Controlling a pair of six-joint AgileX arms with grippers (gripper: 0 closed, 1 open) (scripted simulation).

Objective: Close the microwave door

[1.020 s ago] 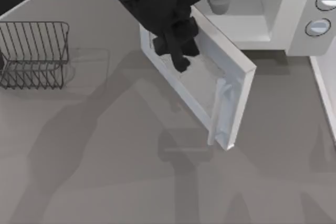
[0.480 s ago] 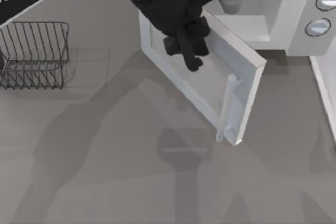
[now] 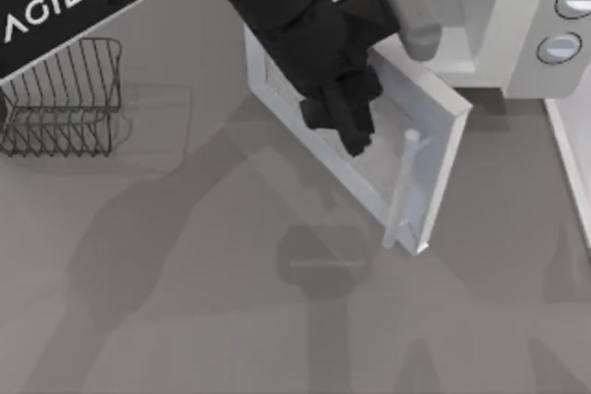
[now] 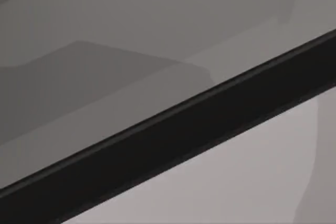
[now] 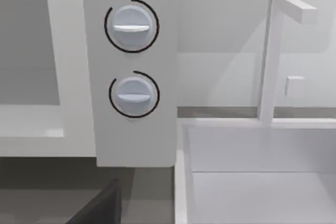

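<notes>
Top view: the microwave door (image 3: 420,149) stands partly open, swung out at an angle from the white microwave (image 3: 526,34) at the far right of the table (image 3: 185,302).
Its grey window faces the near left, and its pale bar handle (image 3: 399,189) runs along the free edge nearest the camera. The left gripper (image 3: 355,136) is over the window pane, its dark fingertips at the panel just beside the handle; whether its jaws are open or closed I cannot tell. Two round knobs (image 5: 131,24) sit one above the other on the microwave's front. A wire basket (image 3: 60,94) stands at the far left, well apart from the door.
</notes>
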